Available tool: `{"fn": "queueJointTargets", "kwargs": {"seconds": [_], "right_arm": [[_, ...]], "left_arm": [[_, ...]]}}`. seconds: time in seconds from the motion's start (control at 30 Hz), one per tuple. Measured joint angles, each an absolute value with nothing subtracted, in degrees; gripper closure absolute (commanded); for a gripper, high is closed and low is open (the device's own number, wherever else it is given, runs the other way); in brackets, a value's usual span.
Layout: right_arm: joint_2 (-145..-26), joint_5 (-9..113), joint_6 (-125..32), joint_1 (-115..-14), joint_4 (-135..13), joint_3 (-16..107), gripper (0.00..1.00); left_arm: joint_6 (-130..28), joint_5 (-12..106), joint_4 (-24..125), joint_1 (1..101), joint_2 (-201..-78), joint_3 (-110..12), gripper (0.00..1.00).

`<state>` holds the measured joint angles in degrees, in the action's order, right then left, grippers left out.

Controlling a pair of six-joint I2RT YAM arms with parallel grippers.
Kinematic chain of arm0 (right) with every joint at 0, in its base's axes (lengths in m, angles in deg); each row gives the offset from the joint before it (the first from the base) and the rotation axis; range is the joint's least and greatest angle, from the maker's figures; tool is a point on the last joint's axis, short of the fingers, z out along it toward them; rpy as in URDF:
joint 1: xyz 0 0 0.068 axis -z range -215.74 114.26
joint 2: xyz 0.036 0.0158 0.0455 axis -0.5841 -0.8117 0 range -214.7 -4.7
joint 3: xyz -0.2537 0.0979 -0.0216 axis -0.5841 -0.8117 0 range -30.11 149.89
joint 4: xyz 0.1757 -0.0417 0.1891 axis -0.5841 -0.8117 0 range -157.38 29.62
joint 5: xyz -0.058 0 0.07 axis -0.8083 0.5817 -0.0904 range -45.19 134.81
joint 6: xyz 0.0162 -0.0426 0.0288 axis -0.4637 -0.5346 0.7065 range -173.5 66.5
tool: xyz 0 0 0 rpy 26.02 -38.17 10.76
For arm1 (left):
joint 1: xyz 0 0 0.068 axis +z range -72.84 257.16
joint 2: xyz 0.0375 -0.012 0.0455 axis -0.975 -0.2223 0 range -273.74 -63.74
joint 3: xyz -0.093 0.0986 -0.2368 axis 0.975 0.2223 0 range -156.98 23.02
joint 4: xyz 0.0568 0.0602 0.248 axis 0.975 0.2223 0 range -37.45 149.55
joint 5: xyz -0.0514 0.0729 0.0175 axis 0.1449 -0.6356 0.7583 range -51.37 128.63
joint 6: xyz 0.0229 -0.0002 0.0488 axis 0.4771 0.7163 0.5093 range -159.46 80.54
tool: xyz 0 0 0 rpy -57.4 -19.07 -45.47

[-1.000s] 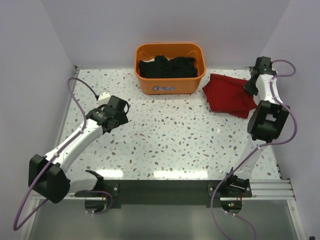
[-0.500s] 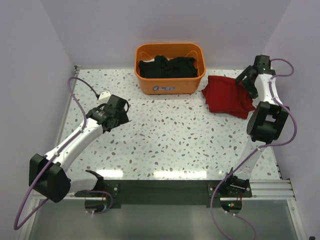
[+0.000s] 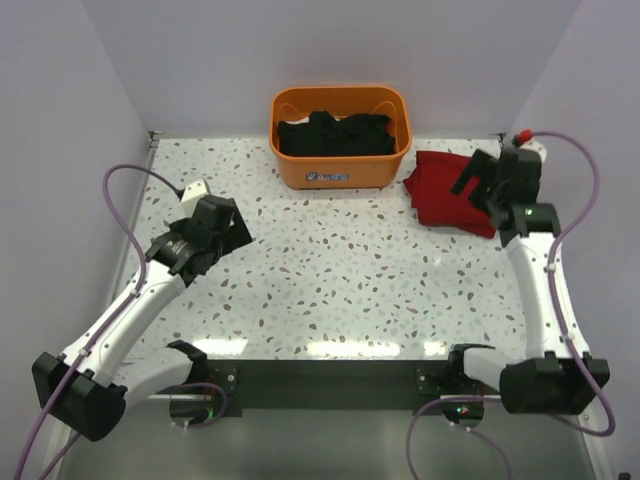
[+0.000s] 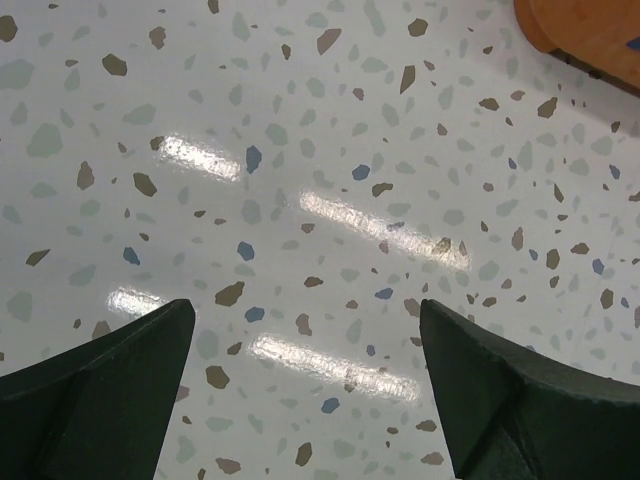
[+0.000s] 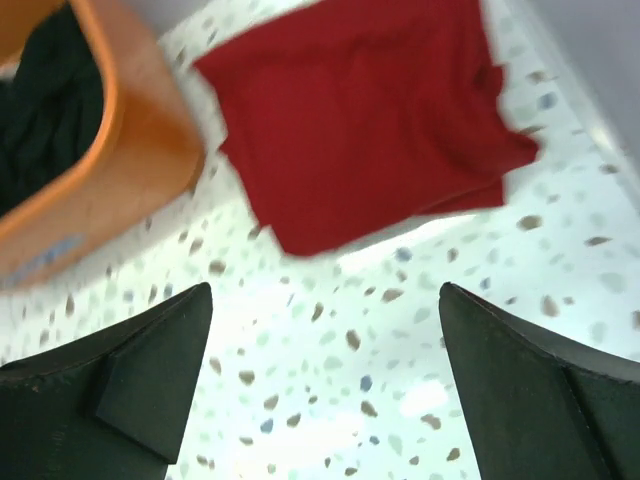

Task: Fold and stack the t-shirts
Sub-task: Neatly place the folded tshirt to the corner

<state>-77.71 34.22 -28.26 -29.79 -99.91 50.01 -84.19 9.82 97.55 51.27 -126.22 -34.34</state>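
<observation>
Red t-shirt [image 3: 445, 192] lies upper right on desk [image 3: 350, 275] beside orange basket [image 3: 340, 170]. Right gripper [image 5: 325, 340] near it, left gripper [image 4: 305, 350] mid-left: both jaws wide, empty.

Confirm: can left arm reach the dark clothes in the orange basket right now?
Probably yes. The left gripper is open over bare table, nothing lies between it and the orange basket, and the dark clothes sit exposed at its open top. A long stretch, though.

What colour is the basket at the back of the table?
The basket is bright orange. You can see it best in the top view.
</observation>
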Motion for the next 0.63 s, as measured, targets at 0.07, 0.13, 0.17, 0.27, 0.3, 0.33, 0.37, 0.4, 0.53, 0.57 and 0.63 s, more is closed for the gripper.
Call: {"fn": "queueJointTargets", "kwargs": {"seconds": [0.07,0.13,0.17,0.27,0.3,0.33,0.37,0.4,0.53,0.57,0.63], "right_arm": [[-71.75,35.01,-28.35,-33.87,-98.46,41.16,0.01],[-66.74,37.91,-28.11,-36.78,-97.28,31.67,0.01],[-64.27,39.29,-27.91,-37.30,-95.93,26.54,0.01],[-57.56,41.43,-27.61,-37.33,-95.75,14.27,0.02],[-55.62,41.39,-27.63,-37.33,-96.43,12.02,0.01],[-53.89,41.28,-27.70,-37.33,-96.85,10.78,0.01],[-52.23,41.04,-27.94,-37.30,-96.95,10.30,0.01],[-50.92,40.73,-28.09,-37.28,-96.89,10.25,0.01],[-43.18,39.18,-28.66,-37.30,-95.34,10.14,0.01],[-41.37,39.05,-28.74,-37.30,-94.57,9.81,0.01],[-38.57,38.66,-28.88,-37.30,-93.74,9.05,0.01]], "left_arm": [[-84.19,10.01,97.20,51.27,-123.66,-33.08,0.00],[-84.30,10.19,96.91,51.29,-121.32,-31.70,0.00],[-84.41,10.36,96.74,51.29,-120.43,-31.02,0.00],[-84.82,11.67,95.16,51.29,-116.82,-27.46,0.00],[-84.95,12.26,94.66,51.29,-115.81,-26.17,0.00],[-85.24,12.85,94.33,51.29,-114.98,-24.99,0.00],[-85.44,13.27,94.01,51.29,-114.26,-23.87,0.00],[-85.63,13.71,93.70,51.29,-113.54,-22.78,0.00],[-86.94,14.21,93.55,51.29,-110.24,-18.94,0.00],[-87.27,14.17,93.37,51.29,-109.17,-18.06,0.00],[-88.21,14.17,93.26,51.29,-106.98,-16.57,0.00]]}}
